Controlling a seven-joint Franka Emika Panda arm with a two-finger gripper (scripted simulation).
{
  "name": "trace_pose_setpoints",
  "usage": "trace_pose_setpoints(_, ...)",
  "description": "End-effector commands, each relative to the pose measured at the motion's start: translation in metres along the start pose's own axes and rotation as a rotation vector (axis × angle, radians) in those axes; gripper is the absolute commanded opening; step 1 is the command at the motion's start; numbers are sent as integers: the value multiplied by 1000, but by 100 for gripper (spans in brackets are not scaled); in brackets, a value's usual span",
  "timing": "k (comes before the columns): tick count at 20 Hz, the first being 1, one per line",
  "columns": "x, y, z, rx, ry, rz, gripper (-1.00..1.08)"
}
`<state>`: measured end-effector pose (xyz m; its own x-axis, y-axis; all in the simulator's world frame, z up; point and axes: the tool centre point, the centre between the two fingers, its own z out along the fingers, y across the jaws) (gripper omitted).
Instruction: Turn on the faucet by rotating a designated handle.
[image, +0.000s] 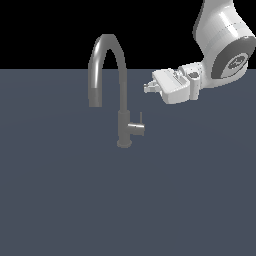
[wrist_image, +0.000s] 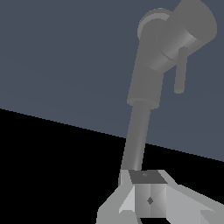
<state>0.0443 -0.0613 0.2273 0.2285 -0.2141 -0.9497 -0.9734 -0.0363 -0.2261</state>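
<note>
Faucet (image: 122, 100) of dark grey metal stands upright on a flat slate-blue surface (image: 60, 200), a little toward the exterior view's left of centre. Its slim stem rises from a small round base (image: 124, 144), then bends over in a tall gooseneck spout (image: 102, 55) whose open end hangs down on the exterior view's left. Low on the stem, just above the base, the handle (image: 136, 128) juts out sideways toward the exterior view's right: a short, stubby grey cylinder with a thin lever pin (image: 140, 118) standing up from it.

The white Panda arm (image: 225, 45) enters from the upper corner on the exterior view's right. Its gripper (image: 148, 87) points toward the faucet's stem and sits higher than the handle, near the stem but apart from it, with nothing touching the handle or the pin. The fingers are small and seen from the side in the exterior view, so whether they stand apart or together cannot be told; nothing appears to be held between them.

In the wrist view the handle (wrist_image: 183, 33) shows large, with its lever pin (wrist_image: 180, 72) sticking out from its side, and the stem (wrist_image: 138, 131) stretches away from it toward a pale grey finger (wrist_image: 148, 197) of the gripper at the picture's edge. Only part of the claw is visible there, and its gap is not shown.
</note>
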Motion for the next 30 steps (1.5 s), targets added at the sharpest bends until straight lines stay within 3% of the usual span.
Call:
trace_pose_setpoints(1,21,-1,4,58,-44,59,-100)
trace_pose_setpoints(7,59,2,14,164,-125,167,-100)
trace_pose_setpoints(14,84,5,23,235,-179,240,-100)
trace_pose_setpoints(30,81,14,27,248,-190,253,-100)
